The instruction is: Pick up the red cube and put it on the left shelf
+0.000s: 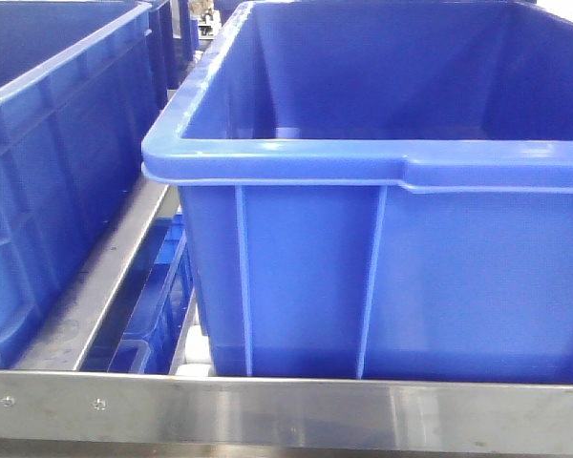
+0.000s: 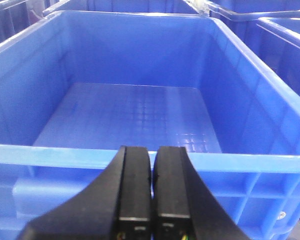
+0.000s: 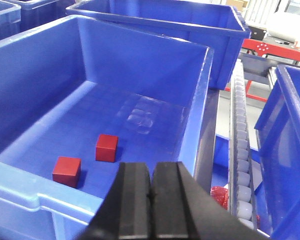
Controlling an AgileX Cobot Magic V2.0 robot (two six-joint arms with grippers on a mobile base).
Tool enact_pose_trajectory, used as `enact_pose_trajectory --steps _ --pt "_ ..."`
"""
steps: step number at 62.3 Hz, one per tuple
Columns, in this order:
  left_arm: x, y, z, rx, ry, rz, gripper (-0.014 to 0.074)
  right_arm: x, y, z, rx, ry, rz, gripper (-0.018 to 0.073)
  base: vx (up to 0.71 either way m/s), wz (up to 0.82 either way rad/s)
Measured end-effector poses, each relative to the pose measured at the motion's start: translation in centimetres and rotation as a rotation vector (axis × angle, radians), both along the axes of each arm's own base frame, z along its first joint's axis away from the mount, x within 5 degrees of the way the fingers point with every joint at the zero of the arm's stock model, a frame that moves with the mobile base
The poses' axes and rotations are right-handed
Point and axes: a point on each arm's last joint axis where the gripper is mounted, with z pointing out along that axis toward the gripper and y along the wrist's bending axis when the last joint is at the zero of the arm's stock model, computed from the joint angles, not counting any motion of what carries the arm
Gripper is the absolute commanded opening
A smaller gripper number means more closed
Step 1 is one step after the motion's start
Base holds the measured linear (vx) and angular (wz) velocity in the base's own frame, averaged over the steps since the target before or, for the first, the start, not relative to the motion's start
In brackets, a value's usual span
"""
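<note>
A: Starting with the biggest thing: the left shelf (image 1: 286, 410), a steel rack whose riveted rail keeps the blue crates (image 1: 382, 277) from sliding off the front.

B: And the crate under the left gripper (image 2: 151, 185)?

A: It looks bare inside, so it is probably the drop spot. That gripper hangs over its near rim with jaws pressed together, carrying nothing.

B: The right gripper (image 3: 151, 197)?

A: Also closed and holding nothing, poised above another crate (image 3: 35, 195) where two red cubes (image 3: 106, 147) lie apart on the floor; either may be the target.
</note>
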Motion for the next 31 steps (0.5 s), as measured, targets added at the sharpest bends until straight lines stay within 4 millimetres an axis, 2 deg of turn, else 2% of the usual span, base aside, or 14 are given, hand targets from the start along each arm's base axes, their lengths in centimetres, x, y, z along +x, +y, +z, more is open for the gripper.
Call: enact_pose_trajectory --steps 13,31 --pt "0.0 0.0 0.0 0.0 0.0 0.0 0.0102 0.5 0.3 -1.2 0.072 0.018 -0.066 0.005 0.0 0.0" --pt "0.0 0.0 0.0 0.0 0.0 0.0 0.0102 2.3 0.1 -4.9 0.209 -0.087 -0.221 0.005 0.0 0.0"
